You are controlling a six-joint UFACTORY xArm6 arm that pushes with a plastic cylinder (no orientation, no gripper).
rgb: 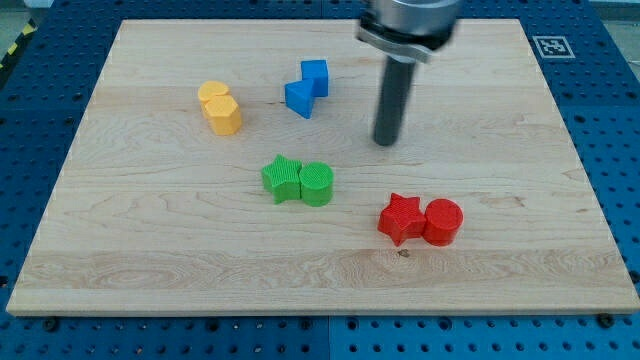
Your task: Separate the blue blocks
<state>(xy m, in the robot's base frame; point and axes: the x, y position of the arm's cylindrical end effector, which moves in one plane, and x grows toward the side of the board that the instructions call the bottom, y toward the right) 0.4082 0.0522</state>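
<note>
Camera view has my tip [386,141], a bare rod grasping nothing, right of the touching blue cube [315,76] and blue wedge [298,98] near the board's top; a straight leftward shove could push both along together, even into the yellow pair [220,107]. Green pair [298,181] and red pair [421,220] sit lower, out of the way

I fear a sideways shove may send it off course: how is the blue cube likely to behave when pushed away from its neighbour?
The blue cube looks squat and flat-sided, so it should slide rather than roll or tip. It appears to touch the blue triangular block, so it may drag that along. My tip stands to the view's right of both; an off-centre push would probably turn the cube.
</note>
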